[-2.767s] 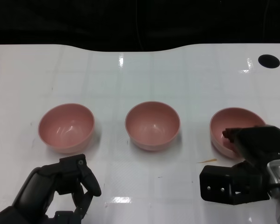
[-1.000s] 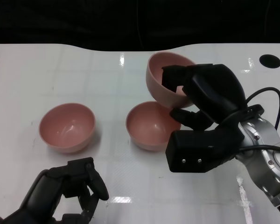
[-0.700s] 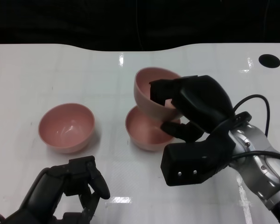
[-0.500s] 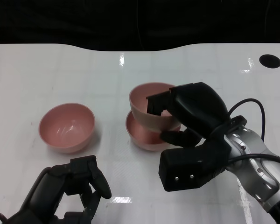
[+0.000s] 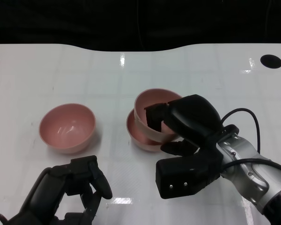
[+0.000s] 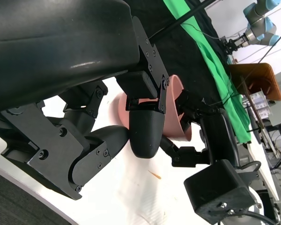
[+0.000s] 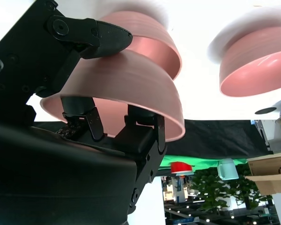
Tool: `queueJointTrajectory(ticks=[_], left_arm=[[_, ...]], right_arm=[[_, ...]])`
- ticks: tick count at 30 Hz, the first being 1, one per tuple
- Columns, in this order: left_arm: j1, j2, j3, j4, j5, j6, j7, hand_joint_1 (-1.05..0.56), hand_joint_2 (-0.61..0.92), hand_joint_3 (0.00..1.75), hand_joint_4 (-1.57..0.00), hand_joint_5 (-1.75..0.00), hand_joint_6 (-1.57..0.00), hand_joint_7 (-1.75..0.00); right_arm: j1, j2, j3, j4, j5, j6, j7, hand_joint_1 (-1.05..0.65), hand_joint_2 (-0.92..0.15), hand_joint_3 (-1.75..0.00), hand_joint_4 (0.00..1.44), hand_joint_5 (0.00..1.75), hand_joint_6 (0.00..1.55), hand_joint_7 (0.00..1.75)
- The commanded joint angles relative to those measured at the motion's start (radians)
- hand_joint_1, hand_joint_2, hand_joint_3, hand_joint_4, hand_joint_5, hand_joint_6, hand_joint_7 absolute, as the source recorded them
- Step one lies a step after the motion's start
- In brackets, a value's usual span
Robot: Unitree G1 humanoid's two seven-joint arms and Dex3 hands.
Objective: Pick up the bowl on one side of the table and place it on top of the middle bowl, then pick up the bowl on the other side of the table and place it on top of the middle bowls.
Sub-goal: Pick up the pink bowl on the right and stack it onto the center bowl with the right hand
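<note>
Pink held bowl tilted, nested in middle bowl at table centre, grasped at rim by right hand. Left bowl well apart, bare table between. Left hand clenched, holding nothing, near edge, just before left bowl.

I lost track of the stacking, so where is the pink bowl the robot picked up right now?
In the head view, the held pink bowl sits tilted in the middle pink bowl at table centre, gripped by the right robot hand.
</note>
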Motion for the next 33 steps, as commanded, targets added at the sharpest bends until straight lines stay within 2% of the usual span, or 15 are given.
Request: queueJointTrajectory(ticks=[1, 3, 4, 6, 7, 9, 10, 11, 13, 16, 23, 27, 29, 33], left_arm=[[0.012, 0.008, -0.003, -0.005, 0.007, -0.006, 0.009, -0.12, 0.41, 1.35, -0.84, -1.7, -0.8, -1.47], [0.013, 0.007, -0.003, -0.008, 0.003, -0.002, 0.008, -0.13, 0.4, 1.36, -0.84, -1.7, -0.81, -1.46], [0.012, 0.007, -0.001, -0.008, 0.001, -0.002, 0.008, -0.13, 0.4, 1.36, -0.84, -1.7, -0.81, -1.45], [0.011, 0.006, 0.001, -0.009, -0.002, -0.001, 0.009, -0.13, 0.41, 1.36, -0.84, -1.69, -0.82, -1.45], [0.011, 0.007, 0.002, -0.01, -0.002, -0.004, 0.009, -0.13, 0.41, 1.36, -0.84, -1.69, -0.82, -1.45], [0.012, 0.009, 0.001, -0.016, 0.007, -0.003, 0.012, -0.13, 0.41, 1.36, -0.84, -1.69, -0.81, -1.45], [0.012, 0.009, 0.0, -0.017, 0.012, -0.004, 0.013, -0.13, 0.41, 1.37, -0.84, -1.69, -0.8, -1.46], [0.012, 0.009, 0.0, -0.017, 0.014, -0.004, 0.014, -0.12, 0.4, 1.37, -0.84, -1.69, -0.8, -1.47], [0.014, 0.008, -0.001, -0.019, 0.012, 0.0, 0.014, -0.12, 0.4, 1.38, -0.84, -1.7, -0.8, -1.47], [0.015, 0.009, 0.0, -0.018, 0.011, -0.004, 0.013, -0.12, 0.4, 1.38, -0.84, -1.69, -0.79, -1.48], [0.014, 0.008, 0.0, -0.016, 0.004, -0.008, 0.009, -0.13, 0.4, 1.37, -0.84, -1.69, -0.79, -1.47], [0.014, 0.008, -0.002, -0.018, 0.006, -0.007, 0.01, -0.13, 0.4, 1.38, -0.83, -1.69, -0.79, -1.47], [0.013, 0.009, -0.003, -0.02, 0.012, -0.003, 0.011, -0.13, 0.4, 1.38, -0.84, -1.69, -0.79, -1.47], [0.009, 0.011, -0.003, -0.019, 0.01, 0.003, 0.008, -0.12, 0.4, 1.38, -0.84, -1.69, -0.79, -1.47]], right_arm=[[-0.024, 0.01, 0.007, 0.043, 0.001, -0.013, -0.033, -0.22, -0.41, -0.98, 0.97, 1.75, 0.69, 1.75], [-0.032, 0.02, 0.01, 0.071, 0.002, -0.02, -0.053, -0.22, -0.44, -0.93, 0.96, 1.75, 0.68, 1.71], [-0.037, 0.026, 0.011, 0.089, 0.002, -0.025, -0.065, -0.22, -0.47, -0.86, 0.94, 1.75, 0.73, 1.54], [-0.045, 0.033, 0.015, 0.116, 0.0, -0.033, -0.086, -0.22, -0.53, -0.71, 0.86, 1.75, 0.9, 1.02], [-0.049, 0.037, 0.02, 0.13, -0.003, -0.034, -0.091, -0.25, -0.58, -0.57, 0.82, 1.66, 0.98, 0.75], [-0.058, 0.041, 0.03, 0.155, -0.003, -0.036, -0.091, -0.34, -0.72, -0.23, 0.86, 1.12, 1.02, 0.34], [-0.062, 0.041, 0.036, 0.163, -0.004, -0.035, -0.085, -0.36, -0.79, -0.12, 0.86, 0.83, 1.0, 0.17], [-0.067, 0.039, 0.046, 0.169, -0.009, -0.033, -0.071, -0.37, -0.84, -0.07, 0.86, 0.66, 0.97, 0.09], [-0.076, 0.035, 0.065, 0.179, -0.021, -0.029, -0.051, -0.43, -0.9, -0.07, 0.73, 0.36, 0.82, 0.02], [-0.089, 0.033, 0.088, 0.199, -0.041, -0.019, -0.037, -0.52, -0.92, -0.12, 0.59, 0.21, 0.68, 0.0], [-0.099, 0.017, 0.126, 0.184, -0.083, 0.028, 0.025, -0.7, -0.92, -0.28, 0.36, 0.08, 0.45, 0.0], [-0.086, 0.009, 0.124, 0.16, -0.088, 0.036, 0.038, -0.73, -0.92, -0.3, 0.33, 0.06, 0.42, 0.0], [-0.065, -0.003, 0.113, 0.127, -0.081, 0.041, 0.042, -0.75, -0.92, -0.32, 0.28, 0.04, 0.34, 0.0], [-0.034, -0.024, 0.089, 0.057, -0.065, 0.046, 0.05, -0.75, -0.92, -0.35, 0.24, 0.02, 0.27, 0.0]])
